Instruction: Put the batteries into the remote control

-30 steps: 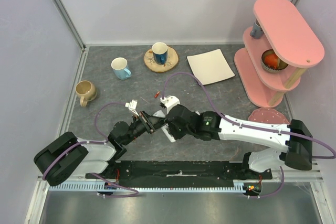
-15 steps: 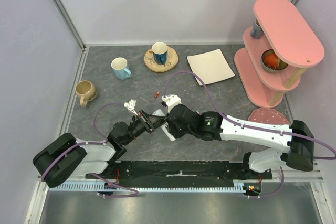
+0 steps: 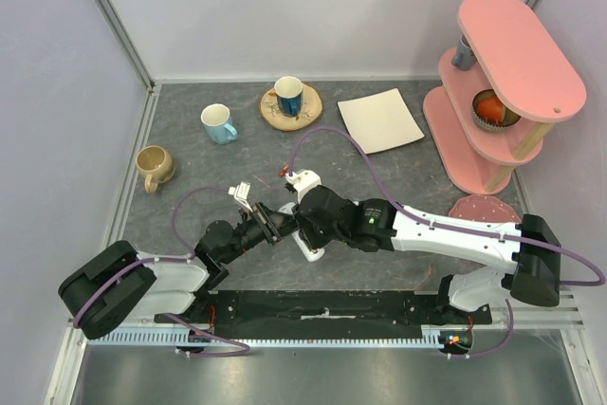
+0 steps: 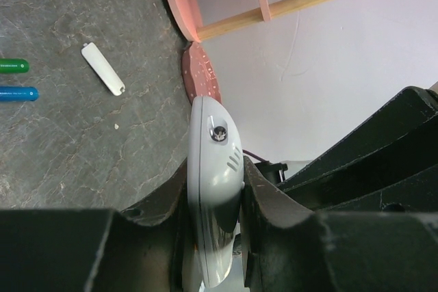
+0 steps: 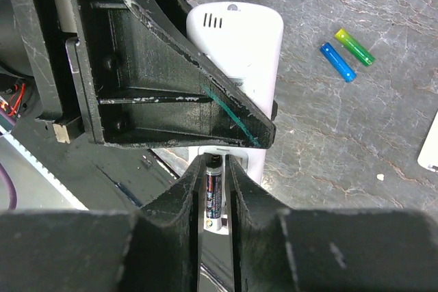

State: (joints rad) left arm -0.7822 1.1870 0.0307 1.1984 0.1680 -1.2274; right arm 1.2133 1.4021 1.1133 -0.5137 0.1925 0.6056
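— Between the black fingers of the right gripper, what lay?
— A slim cylindrical battery, seated in the smooth white remote control; the fingers stood barely parted, grip unclear.
— And the remote?
— The left gripper clamped its rounded body, over the veined grey table.

**Right arm shifts slightly near the red-orange battery**

The right arm has swung a little to the left over the past second. Its white wrist camera mount now sits just beside the red-orange battery, only slightly nearer than before. The arm's black shoulder has moved toward that battery too, and the purple cable loop has shifted with the wrist.
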